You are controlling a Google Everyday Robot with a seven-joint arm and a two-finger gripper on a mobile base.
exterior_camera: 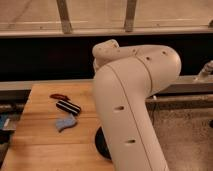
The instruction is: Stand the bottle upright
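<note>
Smooth white arm [132,100] with small oval holes filling the centre, end effector out of sight — closed, bottle hidden from view, wooden table [40,150] at eight o'clock, white-striped black bar [68,106], flat blue piece [65,123] beside it.

A wooden table [40,145] beside speckled floor [186,132] — dark wall band [45,60] behind.

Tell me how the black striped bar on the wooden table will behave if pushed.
The black striped bar lies flat and looks straight, so it is probably stiff and would slide rather than tip. Its small size suggests it is light. The gripper is out of view; the arm fills the foreground.
</note>
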